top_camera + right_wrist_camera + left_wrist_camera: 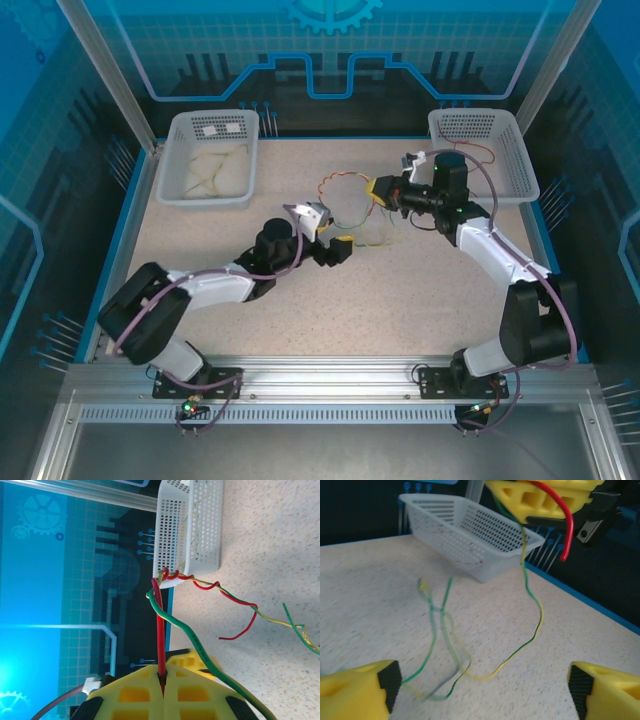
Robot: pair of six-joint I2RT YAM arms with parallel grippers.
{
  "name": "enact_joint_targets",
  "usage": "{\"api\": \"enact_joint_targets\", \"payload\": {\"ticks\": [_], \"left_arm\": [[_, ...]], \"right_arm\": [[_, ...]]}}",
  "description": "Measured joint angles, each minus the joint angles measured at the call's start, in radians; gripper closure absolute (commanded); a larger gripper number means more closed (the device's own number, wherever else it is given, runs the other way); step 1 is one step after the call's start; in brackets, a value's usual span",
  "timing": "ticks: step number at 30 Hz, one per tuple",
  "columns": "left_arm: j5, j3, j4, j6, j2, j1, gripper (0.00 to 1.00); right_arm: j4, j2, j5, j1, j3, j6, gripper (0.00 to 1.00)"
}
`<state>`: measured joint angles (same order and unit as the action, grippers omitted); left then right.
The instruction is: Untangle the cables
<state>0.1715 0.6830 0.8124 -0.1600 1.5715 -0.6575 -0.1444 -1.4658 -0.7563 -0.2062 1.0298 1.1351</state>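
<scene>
**A:** Start close in. What is the left gripper (480, 680) doing?

**B:** It hangs well above the middle of the table (400, 310), fingers wide apart, with nothing between them.

**A:** And the cables?

**B:** They're just at its 12 o'clock. The green-yellow cable (536, 611) lies in slack loops on the tabletop and crosses itself. Then it climbs toward 1 o'clock to the right gripper (163, 680). That one is pinched together on the red cable (160, 630), which runs on twisted around a yellowish strand. The green-yellow one passes over a finger, and I can't tell if it is caught too.

**A:** How will they handle?

**B:** I'd say light and limp, thin, and just springy enough to hold their waves. I'd grip a free run just beside the crossing, not on the twist itself. Then draw away gently, since a hard tug would likely tighten it.

**A:** Farther back?

**B:** The left basket (172, 160) is at 10 o'clock with pale strands inside. The right basket (522, 160) is at 2 o'clock with a red strand at it.

**A:** Any writing?

**B:** None I can read. The back wall (330, 60) has gear and circuit patterns, but no words.
</scene>
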Motion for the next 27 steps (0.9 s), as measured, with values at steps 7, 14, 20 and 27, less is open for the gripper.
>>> {"api": "enact_joint_targets", "payload": {"ticks": [7,14,20,27], "left_arm": [[-0.001,0.092,0.061,0.005,0.151,-0.031,0.06],[-0.101,0.215,-0.023,0.057,0.189,-0.03,0.18],[-0.124,0.244,-0.068,0.059,0.251,-0.03,0.39],[-0.149,0.233,-0.078,0.055,0.276,-0.026,1.0]], "right_arm": [[-0.055,-0.002,0.017,-0.063,0.001,0.064,1.0],[-0.06,0.014,0.027,-0.076,0.001,0.083,1.0],[-0.102,0.034,0.035,-0.077,-0.002,0.104,1.0],[-0.105,0.056,0.041,-0.073,-0.002,0.104,1.0]]}}
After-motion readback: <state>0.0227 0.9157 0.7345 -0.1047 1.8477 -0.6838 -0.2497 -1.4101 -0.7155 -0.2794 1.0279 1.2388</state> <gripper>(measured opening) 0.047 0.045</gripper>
